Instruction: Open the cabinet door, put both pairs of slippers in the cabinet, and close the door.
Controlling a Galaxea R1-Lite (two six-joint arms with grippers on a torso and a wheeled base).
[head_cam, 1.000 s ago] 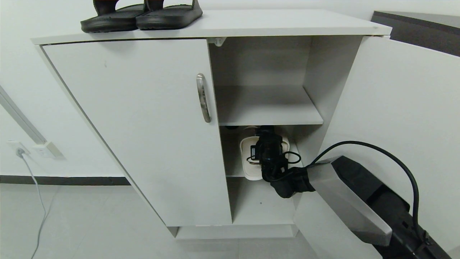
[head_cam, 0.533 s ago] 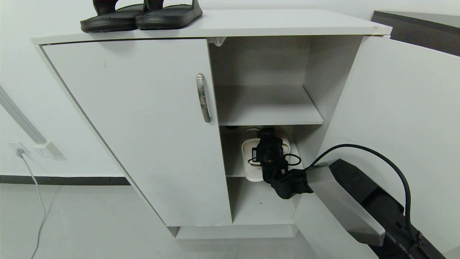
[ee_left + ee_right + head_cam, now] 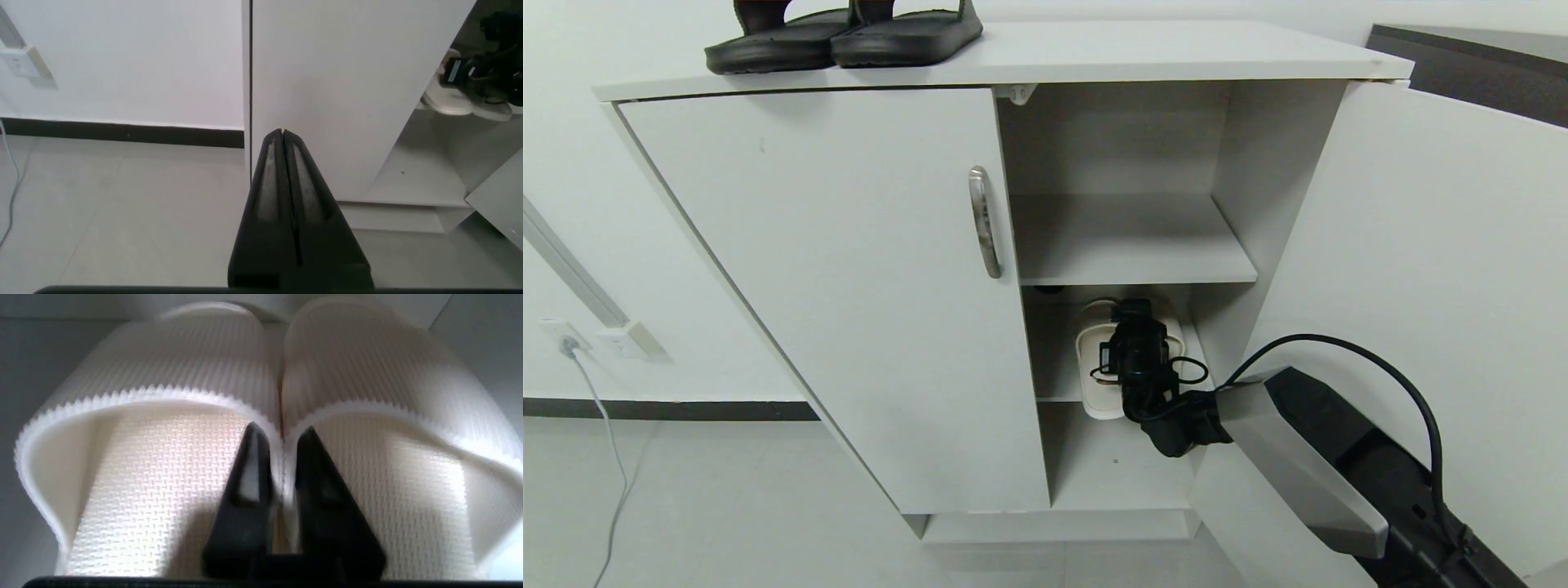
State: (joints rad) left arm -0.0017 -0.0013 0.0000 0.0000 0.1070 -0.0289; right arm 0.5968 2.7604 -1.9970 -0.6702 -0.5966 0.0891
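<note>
White wall (image 3: 572,122) backs one cabinet (image 3: 1143,53): right door (image 3: 1437,269) open, left door (image 3: 833,286) closed. Two black slippers (image 3: 849,37) sit on its top. Two white slippers (image 3: 163,449) lie on the lower shelf (image 3: 1058,388); my right claw (image 3: 280,434) is clamped on their adjoining inner edges. My left claw (image 3: 282,135) hangs fully closed, empty.

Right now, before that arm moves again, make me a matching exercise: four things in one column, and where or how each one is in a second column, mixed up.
Things:
1. black slippers
2. white slippers
3. left door
4. right door

Places and states:
A. swung open
B. on top of the cabinet
C. shut
D. inside the cabinet, below the upper shelf

Pairs: 1-B, 2-D, 3-C, 4-A.
</note>
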